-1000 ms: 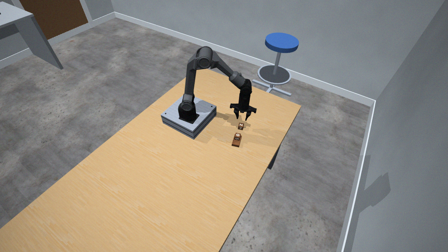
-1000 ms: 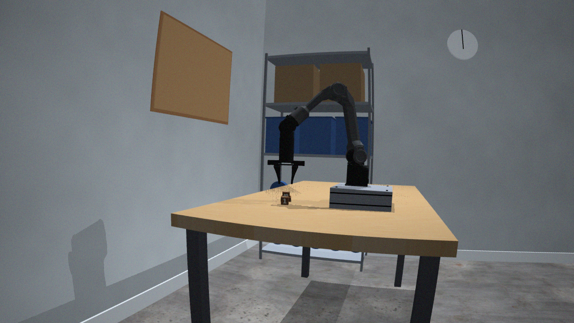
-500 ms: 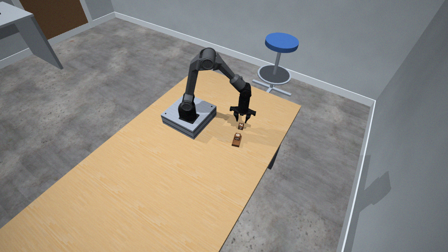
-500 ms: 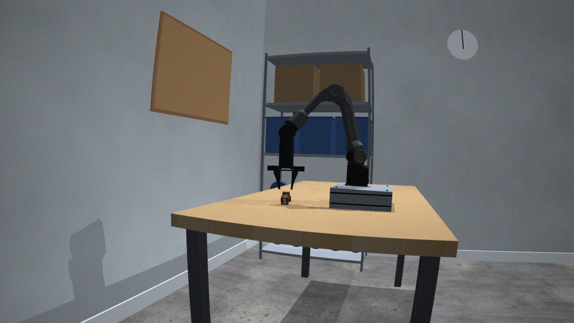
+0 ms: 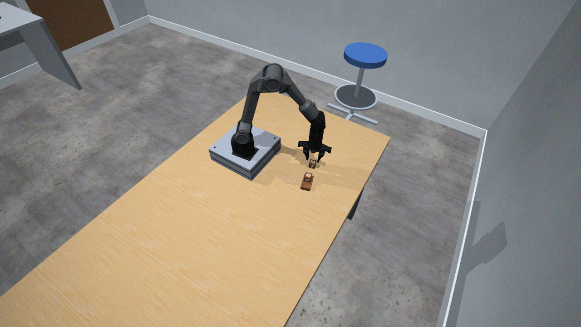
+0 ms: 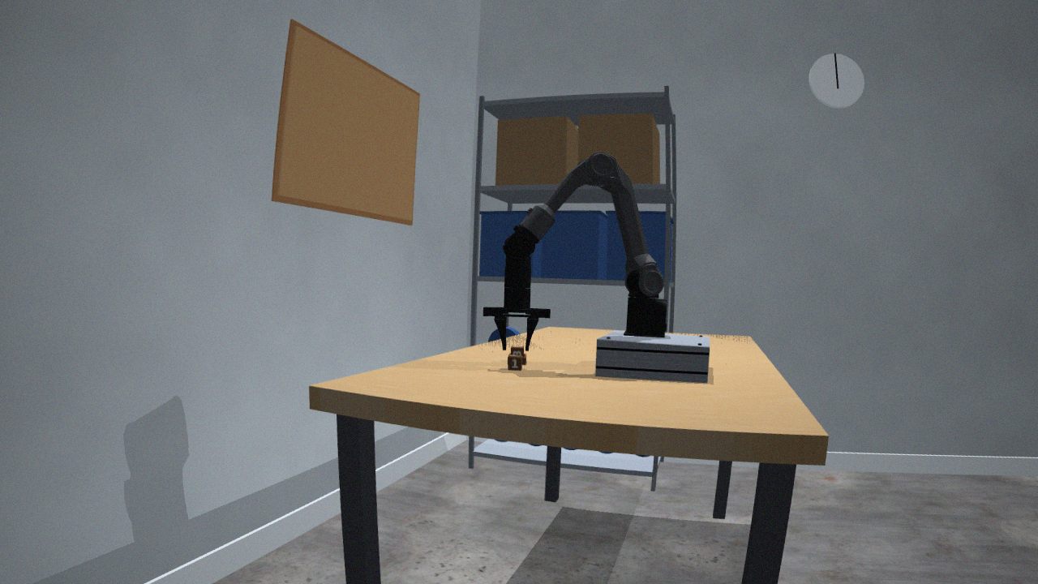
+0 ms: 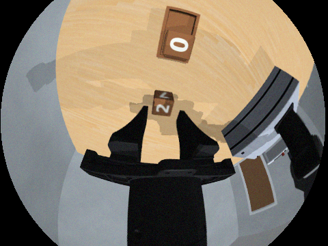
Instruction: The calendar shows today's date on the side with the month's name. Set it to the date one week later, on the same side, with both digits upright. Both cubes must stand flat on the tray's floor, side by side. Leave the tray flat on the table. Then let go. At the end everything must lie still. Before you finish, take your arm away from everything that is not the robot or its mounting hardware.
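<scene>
A small brown tray [image 5: 307, 181] lies flat on the table with one cube [image 5: 308, 175] in its far half, a 0 on the cube's top; it also shows in the wrist view [image 7: 178, 35]. A second brown cube [image 5: 312, 163] [image 7: 162, 104] stands on the table outside the tray, a 2 on its top. My gripper [image 5: 314, 156] points straight down, open and empty, just above this loose cube, fingertips a little short of it. In the exterior view the gripper [image 6: 516, 341] hangs over the cube [image 6: 516, 358].
The arm's grey base block [image 5: 244, 151] stands left of the cubes. The table's far right edge [image 5: 375, 162] lies close beyond the tray. A blue stool [image 5: 361, 79] stands on the floor behind the table.
</scene>
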Motion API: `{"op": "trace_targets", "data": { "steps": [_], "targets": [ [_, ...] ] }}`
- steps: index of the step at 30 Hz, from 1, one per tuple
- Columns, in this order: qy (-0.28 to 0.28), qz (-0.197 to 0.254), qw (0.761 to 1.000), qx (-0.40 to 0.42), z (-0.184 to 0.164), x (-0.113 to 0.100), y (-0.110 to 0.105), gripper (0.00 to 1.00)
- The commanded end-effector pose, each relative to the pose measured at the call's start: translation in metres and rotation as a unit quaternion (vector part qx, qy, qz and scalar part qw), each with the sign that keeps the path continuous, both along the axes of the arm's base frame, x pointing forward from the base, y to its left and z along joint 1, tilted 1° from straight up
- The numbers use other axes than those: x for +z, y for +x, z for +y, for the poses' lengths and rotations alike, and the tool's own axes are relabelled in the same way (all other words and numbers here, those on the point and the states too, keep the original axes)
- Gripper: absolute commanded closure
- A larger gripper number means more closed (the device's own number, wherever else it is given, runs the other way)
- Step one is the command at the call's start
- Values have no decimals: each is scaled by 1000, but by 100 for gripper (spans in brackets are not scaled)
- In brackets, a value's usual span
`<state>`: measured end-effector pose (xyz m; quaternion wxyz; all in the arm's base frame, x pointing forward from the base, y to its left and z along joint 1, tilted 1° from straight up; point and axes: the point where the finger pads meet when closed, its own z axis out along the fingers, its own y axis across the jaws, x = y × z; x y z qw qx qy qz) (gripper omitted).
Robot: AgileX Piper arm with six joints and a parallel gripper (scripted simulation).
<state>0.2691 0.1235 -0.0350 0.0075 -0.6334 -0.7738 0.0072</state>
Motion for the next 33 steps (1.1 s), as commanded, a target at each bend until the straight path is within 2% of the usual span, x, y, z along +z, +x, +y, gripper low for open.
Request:
{"op": "trace_targets", "data": {
  "steps": [1, 33],
  "targets": [
    [0, 0, 1000, 0, 0, -2, 0, 39],
    [1, 0, 1000, 0, 0, -5, 0, 39]
  ]
}}
